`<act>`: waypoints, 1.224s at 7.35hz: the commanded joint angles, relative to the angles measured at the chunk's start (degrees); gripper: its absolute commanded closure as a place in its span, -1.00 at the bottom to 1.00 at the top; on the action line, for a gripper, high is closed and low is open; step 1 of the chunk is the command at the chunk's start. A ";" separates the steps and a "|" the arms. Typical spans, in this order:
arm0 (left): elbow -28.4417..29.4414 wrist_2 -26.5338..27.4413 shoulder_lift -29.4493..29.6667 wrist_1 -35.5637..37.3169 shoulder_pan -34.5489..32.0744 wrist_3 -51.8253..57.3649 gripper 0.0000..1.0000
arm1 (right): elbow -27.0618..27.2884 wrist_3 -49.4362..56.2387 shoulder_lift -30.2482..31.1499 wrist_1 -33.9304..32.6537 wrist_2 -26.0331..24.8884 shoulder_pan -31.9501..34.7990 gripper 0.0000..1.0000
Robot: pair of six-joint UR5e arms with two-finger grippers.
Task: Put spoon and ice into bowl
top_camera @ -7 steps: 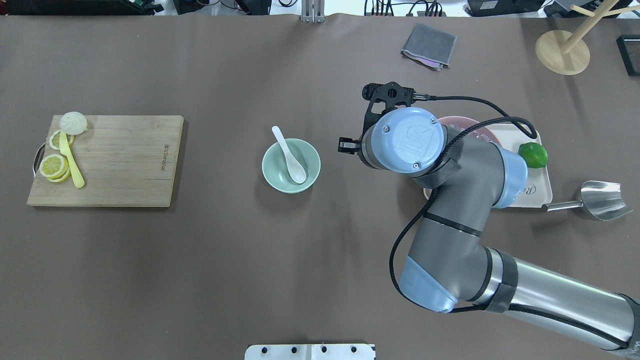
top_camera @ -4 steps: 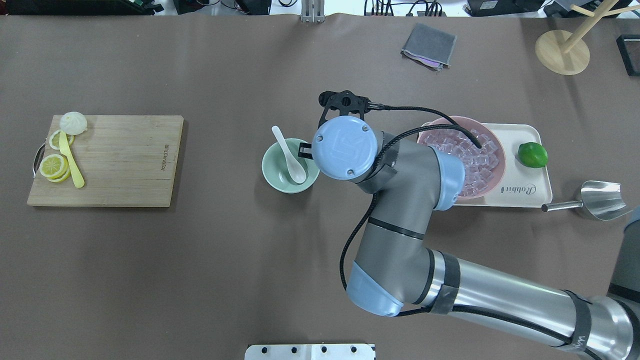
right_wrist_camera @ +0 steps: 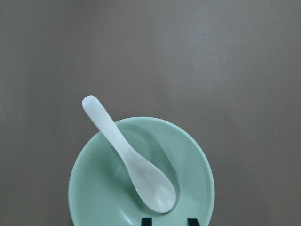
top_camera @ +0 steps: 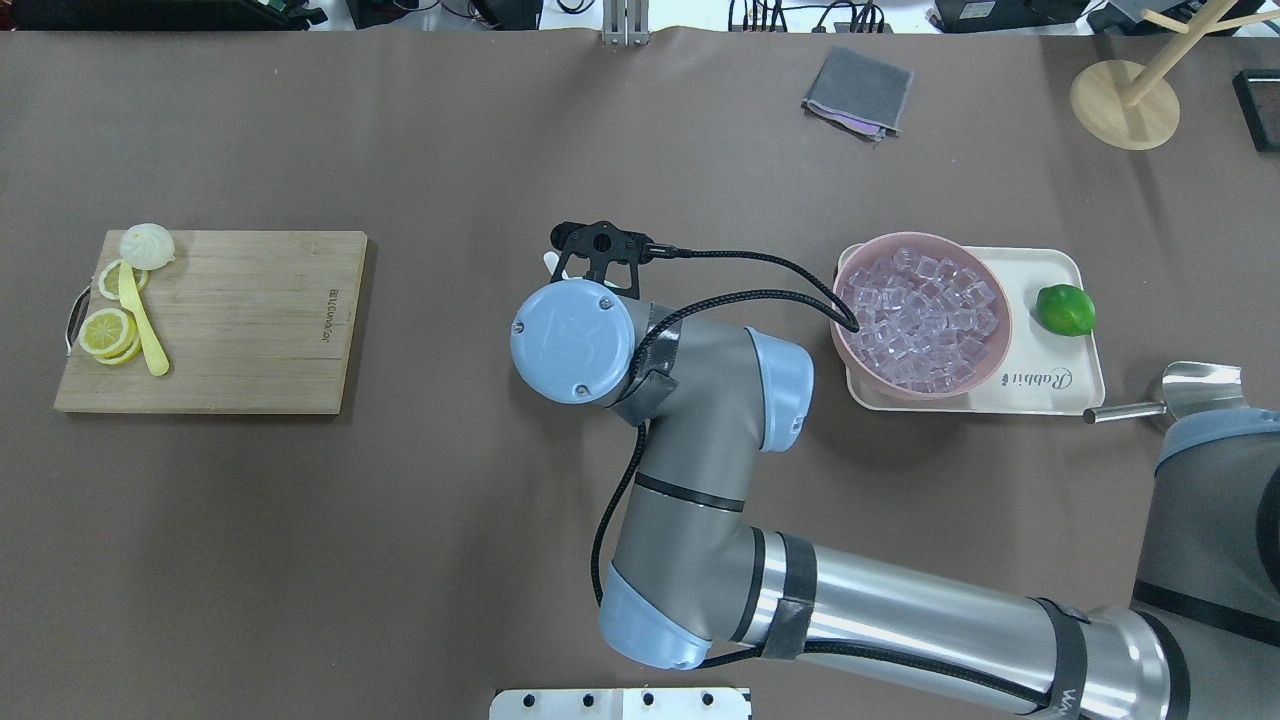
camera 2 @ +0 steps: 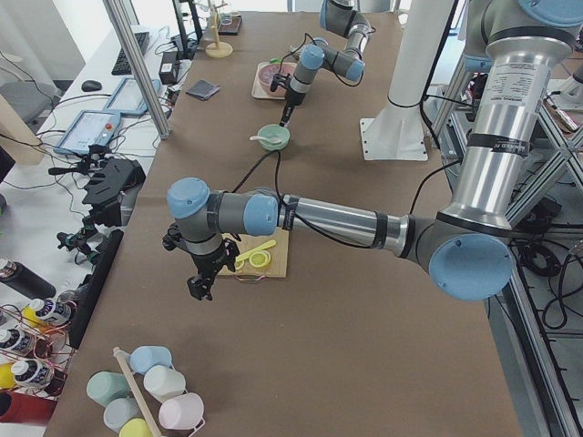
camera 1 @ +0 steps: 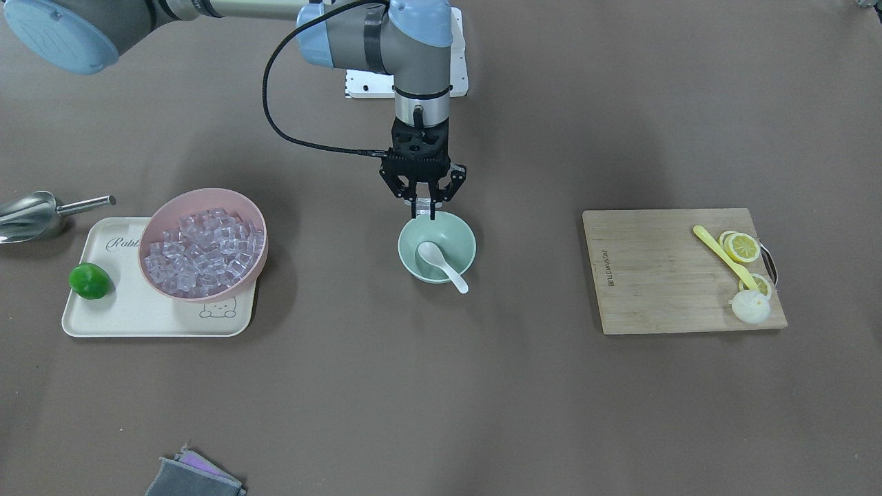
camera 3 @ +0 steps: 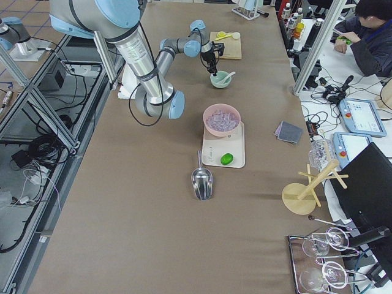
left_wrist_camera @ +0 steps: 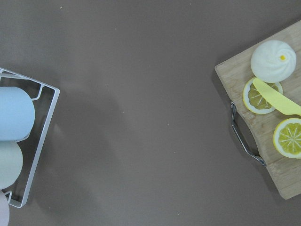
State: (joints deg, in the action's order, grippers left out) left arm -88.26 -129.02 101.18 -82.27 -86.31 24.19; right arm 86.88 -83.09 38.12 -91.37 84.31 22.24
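The mint-green bowl [camera 1: 463, 238] stands mid-table with the white spoon [camera 1: 441, 264] lying in it, handle over the rim. My right gripper [camera 1: 425, 210] hangs just above the bowl's robot-side rim, shut on a clear ice cube [camera 1: 422, 204]. The right wrist view looks down on the bowl [right_wrist_camera: 193, 165] and spoon [right_wrist_camera: 136, 167], with two dark fingertips [right_wrist_camera: 146, 220] at the bottom edge. In the overhead view the right wrist hides the bowl. My left gripper [camera 2: 196, 289] hovers off the cutting board's end; I cannot tell if it is open.
A pink bowl [camera 1: 207, 196] full of ice cubes [camera 1: 203, 248] sits on a cream tray [camera 1: 138, 317] with a lime [camera 1: 89, 280]. A steel scoop [camera 1: 27, 210] lies beside it. A cutting board [camera 1: 661, 275] holds lemon slices, a bun and a yellow knife.
My right arm has swung from over the pink bowl to over the mint-green bowl, now covering it in the overhead view. The spoon and bowl have not moved.
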 commanded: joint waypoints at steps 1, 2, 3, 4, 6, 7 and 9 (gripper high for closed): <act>0.02 0.00 -0.19 -0.08 0.00 -0.02 -0.96 | -4.34 -0.05 -2.96 0.23 -0.90 -0.44 0.09; 0.02 0.00 -0.19 -0.08 0.00 0.07 -0.96 | -4.35 -0.05 -2.97 0.14 -0.99 -0.44 -0.74; 0.02 0.00 -0.19 -0.08 0.08 0.07 -0.96 | -4.35 -0.14 -2.97 0.14 -0.99 -0.44 -0.96; 0.02 -0.09 -0.19 -0.08 0.09 0.15 -0.96 | -4.00 -0.05 -2.97 0.14 -0.82 -0.36 -0.97; -0.07 0.00 -0.54 -0.08 0.00 0.07 -0.96 | -2.77 0.30 -2.97 0.05 0.58 1.39 -0.98; -0.15 0.00 -1.06 -0.08 0.00 0.07 -0.96 | -1.72 1.00 -2.62 -0.12 5.03 4.10 -0.98; -0.15 0.00 -2.29 -0.08 0.00 -0.11 -0.96 | 4.31 6.76 2.53 -0.47 13.56 11.12 -1.00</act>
State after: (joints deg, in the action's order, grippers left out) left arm -88.33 -129.02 99.67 -82.35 -86.30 24.18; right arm 87.31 -80.05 37.29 -91.67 92.86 29.21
